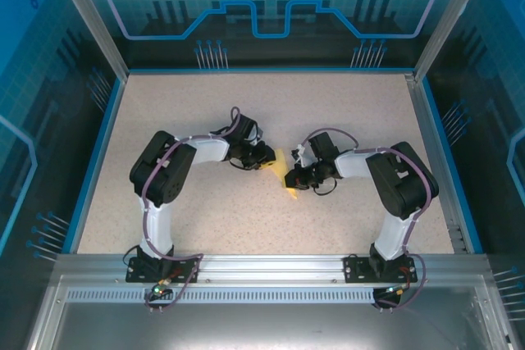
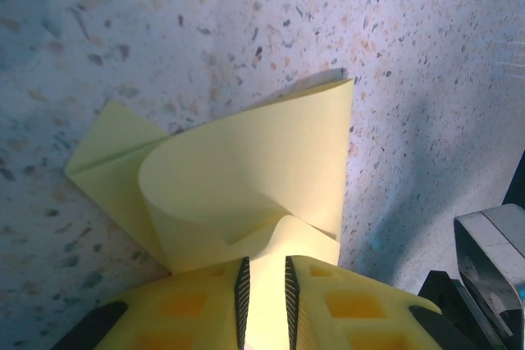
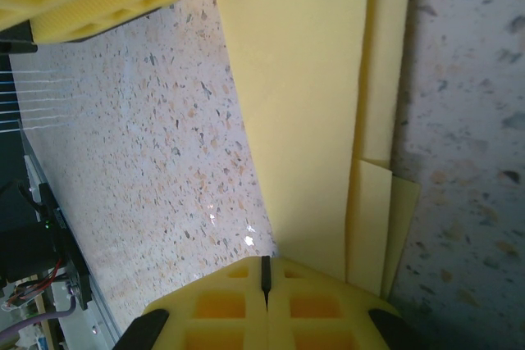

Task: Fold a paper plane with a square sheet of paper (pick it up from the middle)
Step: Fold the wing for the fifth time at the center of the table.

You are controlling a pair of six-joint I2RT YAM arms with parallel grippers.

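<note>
The square sheet of paper is pale yellow and partly folded, lying mid-table between my two grippers. In the left wrist view the paper curls up in a loop from a flat, creased part, and one flap runs in between the pads of my left gripper, which is shut on it with the jaws a narrow gap apart. My right gripper is fully shut, its tip resting at the edge of the paper's layered folds. From above, the left gripper and the right gripper almost meet.
The speckled beige table has a blue rim and dark blue patterned walls on three sides. An aluminium rail carries both arm bases at the near edge. Part of the right arm sits close beside the left fingers.
</note>
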